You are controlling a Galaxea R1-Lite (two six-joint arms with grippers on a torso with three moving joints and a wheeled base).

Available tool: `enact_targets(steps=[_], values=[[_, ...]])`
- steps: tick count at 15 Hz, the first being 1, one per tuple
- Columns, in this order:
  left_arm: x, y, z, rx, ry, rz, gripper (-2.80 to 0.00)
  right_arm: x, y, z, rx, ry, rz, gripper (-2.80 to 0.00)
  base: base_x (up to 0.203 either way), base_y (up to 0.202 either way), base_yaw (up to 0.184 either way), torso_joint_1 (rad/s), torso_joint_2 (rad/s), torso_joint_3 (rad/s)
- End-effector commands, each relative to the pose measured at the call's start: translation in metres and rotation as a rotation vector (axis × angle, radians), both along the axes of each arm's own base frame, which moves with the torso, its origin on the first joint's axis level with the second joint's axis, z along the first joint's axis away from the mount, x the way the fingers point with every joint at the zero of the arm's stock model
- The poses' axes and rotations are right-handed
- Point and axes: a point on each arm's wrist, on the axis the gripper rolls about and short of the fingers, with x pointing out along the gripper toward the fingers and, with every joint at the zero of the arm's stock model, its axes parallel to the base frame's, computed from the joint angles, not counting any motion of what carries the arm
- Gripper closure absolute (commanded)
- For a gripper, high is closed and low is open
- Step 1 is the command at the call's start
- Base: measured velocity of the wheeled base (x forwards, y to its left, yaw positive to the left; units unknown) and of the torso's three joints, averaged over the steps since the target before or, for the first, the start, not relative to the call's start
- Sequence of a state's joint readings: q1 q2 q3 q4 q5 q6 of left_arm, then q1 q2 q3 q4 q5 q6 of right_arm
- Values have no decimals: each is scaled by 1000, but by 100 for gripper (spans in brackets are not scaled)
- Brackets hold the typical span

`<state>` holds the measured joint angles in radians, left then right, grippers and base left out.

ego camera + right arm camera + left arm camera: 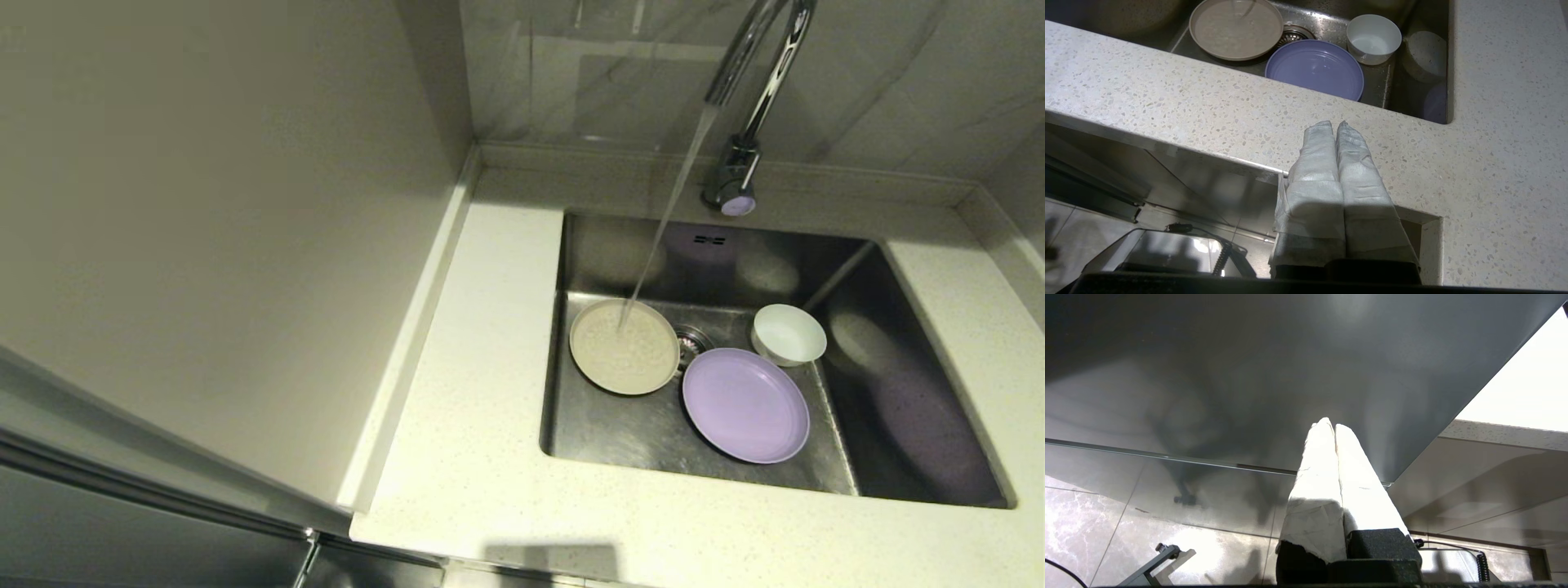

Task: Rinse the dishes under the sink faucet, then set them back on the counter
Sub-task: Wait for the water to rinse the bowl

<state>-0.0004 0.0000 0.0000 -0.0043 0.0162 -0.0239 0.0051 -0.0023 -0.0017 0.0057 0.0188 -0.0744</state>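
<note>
Streaming water (665, 220) on cream plate (624, 347)

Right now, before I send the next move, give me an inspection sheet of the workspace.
Surface: speckled counter, no dishes on it.
Job's things: cream plate, lilac plate and white bowl in the sink; faucet running onto the cream plate.
Clutter: nothing seen.
Hands: left hand shut, empty, below the counter; right hand shut, empty, at the counter's front edge.
Cables: coiled cable near the floor.
Surroundings: grey panel left, tiled wall behind.
</note>
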Motion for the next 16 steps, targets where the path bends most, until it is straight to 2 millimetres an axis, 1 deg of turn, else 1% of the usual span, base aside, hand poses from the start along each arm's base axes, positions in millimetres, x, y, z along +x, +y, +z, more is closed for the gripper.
enact_targets(steps=[1, 16], values=[[0, 0, 0, -1, -2, 1, 0, 0, 0, 0, -1, 4, 2, 0, 0, 0, 0, 0, 0, 0], [0, 0, 0, -1, -2, 1, 0, 0, 0, 0, -1, 4, 2, 0, 0, 0, 0, 0, 0, 0]])
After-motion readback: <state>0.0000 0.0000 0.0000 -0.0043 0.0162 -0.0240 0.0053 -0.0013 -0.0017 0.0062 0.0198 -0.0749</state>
